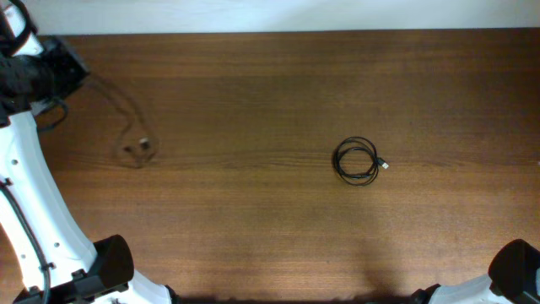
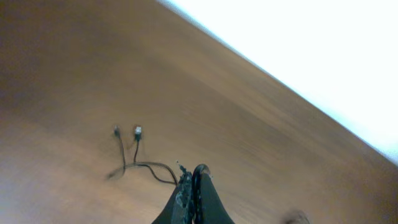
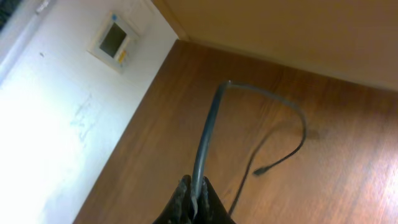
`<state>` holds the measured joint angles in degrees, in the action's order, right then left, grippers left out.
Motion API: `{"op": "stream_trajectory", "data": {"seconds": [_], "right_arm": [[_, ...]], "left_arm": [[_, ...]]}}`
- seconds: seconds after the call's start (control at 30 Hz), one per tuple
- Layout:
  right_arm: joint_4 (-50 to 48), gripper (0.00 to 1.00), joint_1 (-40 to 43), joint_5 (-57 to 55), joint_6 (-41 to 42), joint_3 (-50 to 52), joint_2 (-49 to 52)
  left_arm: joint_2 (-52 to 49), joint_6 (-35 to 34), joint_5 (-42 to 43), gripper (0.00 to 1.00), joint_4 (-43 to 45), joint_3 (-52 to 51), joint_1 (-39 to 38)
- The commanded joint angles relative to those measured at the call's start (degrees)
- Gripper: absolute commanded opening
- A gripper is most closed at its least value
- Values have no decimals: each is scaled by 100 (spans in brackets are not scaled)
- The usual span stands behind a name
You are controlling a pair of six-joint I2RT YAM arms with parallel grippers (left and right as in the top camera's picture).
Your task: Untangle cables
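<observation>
A thin black cable (image 1: 356, 160) lies coiled in a small ring right of the table's middle, its silvery plug (image 1: 384, 165) pointing right. My left gripper (image 1: 74, 69) is at the far left back corner, shut on a second cable (image 2: 143, 165). That cable trails away from my left gripper (image 2: 193, 173) to two small plug ends (image 2: 137, 130). In the overhead view it shows only as a faint blurred line (image 1: 126, 114). My right gripper (image 3: 194, 183), outside the overhead view, is shut on a third cable (image 3: 208, 124) that arcs up and over to a hanging plug (image 3: 258, 171).
The brown wooden table (image 1: 270, 93) ends at a white wall along the back. The left arm's white links (image 1: 34, 194) run down the left side, and the right arm's base (image 1: 515, 270) sits at the front right corner. A wall panel (image 3: 115, 38) shows beyond the table in the right wrist view.
</observation>
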<state>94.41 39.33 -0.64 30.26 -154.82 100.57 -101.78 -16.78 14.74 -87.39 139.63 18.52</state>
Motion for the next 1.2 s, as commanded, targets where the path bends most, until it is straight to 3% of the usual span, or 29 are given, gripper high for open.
{"op": "stream_trajectory", "data": {"seconds": [0.0, 0.37, 0.9, 1.03, 1.17], "right_arm": [[131, 4, -37, -22, 68, -22, 20], [289, 4, -37, 304, 20, 275, 20], [208, 4, -37, 960, -33, 1996, 20], [46, 4, -339, 2033, -1045, 2658, 20], [-179, 4, -935, 2267, -1469, 3329, 20]], "left_arm": [[96, 1613, 2592, 0, 352, -17, -173], [-302, 1770, 2214, 0, 1663, -17, -1325], [-1534, 1770, 1803, 0, 2282, -17, -1388], [-1552, 1770, 1517, 0, 2245, -15, -1388], [-1552, 1770, 1517, 0, 2192, -17, -1388]]}}
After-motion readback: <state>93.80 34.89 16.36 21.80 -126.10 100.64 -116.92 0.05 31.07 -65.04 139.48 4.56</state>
